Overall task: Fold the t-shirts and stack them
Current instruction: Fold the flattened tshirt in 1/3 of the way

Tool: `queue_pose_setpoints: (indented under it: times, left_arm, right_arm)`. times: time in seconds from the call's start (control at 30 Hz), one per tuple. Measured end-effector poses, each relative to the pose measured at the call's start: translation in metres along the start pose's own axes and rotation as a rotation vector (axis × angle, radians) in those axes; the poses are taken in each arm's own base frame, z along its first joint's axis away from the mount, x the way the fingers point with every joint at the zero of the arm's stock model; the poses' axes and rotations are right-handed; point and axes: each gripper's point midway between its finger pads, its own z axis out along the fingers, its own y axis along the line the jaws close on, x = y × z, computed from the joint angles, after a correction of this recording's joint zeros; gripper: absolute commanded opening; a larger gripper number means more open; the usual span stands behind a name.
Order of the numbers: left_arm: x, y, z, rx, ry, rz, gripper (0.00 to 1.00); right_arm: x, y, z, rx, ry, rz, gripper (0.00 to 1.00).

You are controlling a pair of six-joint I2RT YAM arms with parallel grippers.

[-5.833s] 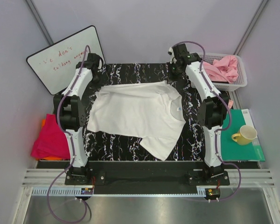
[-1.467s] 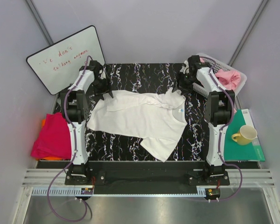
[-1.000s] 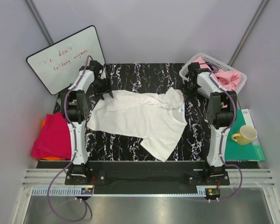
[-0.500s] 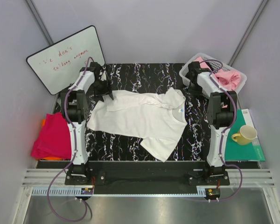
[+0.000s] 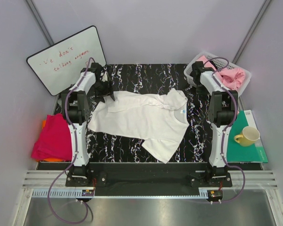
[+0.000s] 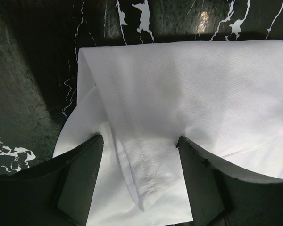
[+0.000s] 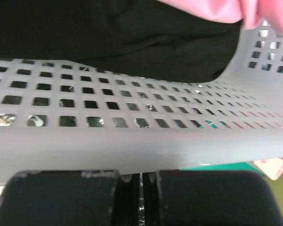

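A white t-shirt (image 5: 146, 117) lies spread on the black marbled mat, its far edge folded over toward me. My left gripper (image 5: 104, 93) is open at the shirt's far left corner. In the left wrist view the fingers stand either side of a folded seam of the white t-shirt (image 6: 188, 94), with nothing pinched in the left gripper (image 6: 140, 188). My right gripper (image 5: 194, 80) is shut, its tips against the rim of the white mesh basket (image 5: 244, 84). A pink t-shirt (image 5: 228, 75) lies in the basket. Up close, the basket wall (image 7: 132, 141) fills the right wrist view above the right gripper (image 7: 140, 176).
A magenta-red t-shirt (image 5: 52, 139) lies folded left of the mat, over an orange one (image 5: 43, 124). A whiteboard (image 5: 66, 56) leans at the back left. A yellow mug (image 5: 247, 135) stands on a teal mat (image 5: 240, 150) at the right. The basket sits tilted at the back right corner.
The white shirt's far edge has been folded over. My right arm has swung to the basket, which has tipped and shifted left. The left gripper stays at the corner.
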Motion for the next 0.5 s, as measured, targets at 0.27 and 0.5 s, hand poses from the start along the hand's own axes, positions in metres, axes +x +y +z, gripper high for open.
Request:
queue_pose_setpoints:
  times: [0.27, 0.5]
  left_arm:
    - [0.001, 0.000, 0.000, 0.000, -0.001, 0.001, 0.73]
    - [0.001, -0.001, -0.001, 0.001, -0.002, 0.003, 0.78]
  right_arm:
    - [-0.002, -0.015, 0.000, 0.053, 0.009, -0.036, 0.00]
    - [0.004, -0.003, -0.006, -0.083, 0.045, -0.031, 0.04]
